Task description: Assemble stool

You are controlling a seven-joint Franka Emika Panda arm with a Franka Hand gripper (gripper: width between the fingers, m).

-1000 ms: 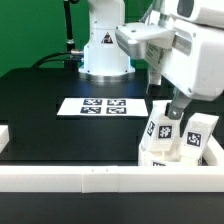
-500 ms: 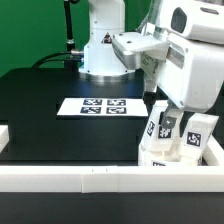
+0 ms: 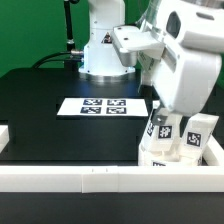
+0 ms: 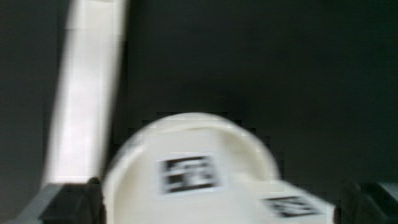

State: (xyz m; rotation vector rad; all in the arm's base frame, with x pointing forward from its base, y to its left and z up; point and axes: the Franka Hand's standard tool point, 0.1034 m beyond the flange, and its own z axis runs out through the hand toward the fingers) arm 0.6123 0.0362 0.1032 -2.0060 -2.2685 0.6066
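The stool's white parts are clustered at the table's front corner on the exterior view's right. Two upright tagged legs show there, one leg (image 3: 160, 126) under the arm and another leg (image 3: 198, 136) beside it, standing on more white pieces (image 3: 160, 156) that I cannot tell apart. The arm's white wrist housing (image 3: 180, 70) hangs just above them and a grey finger shows below it in that view. In the wrist view my gripper (image 4: 217, 205) is open, one dark finger (image 4: 71, 203) on each side of a rounded white tagged leg (image 4: 187, 150), not closed on it.
The marker board (image 3: 102, 106) lies flat on the black table behind the parts. White border rails (image 3: 90, 180) run along the front edge and another rail (image 4: 89, 90) shows in the wrist view. The robot base (image 3: 105, 50) stands at the back.
The arm's wrist has swung toward the exterior view's left and settled over the legs, with the grey finger still showing. The jaws have stayed open and the parts have not moved.
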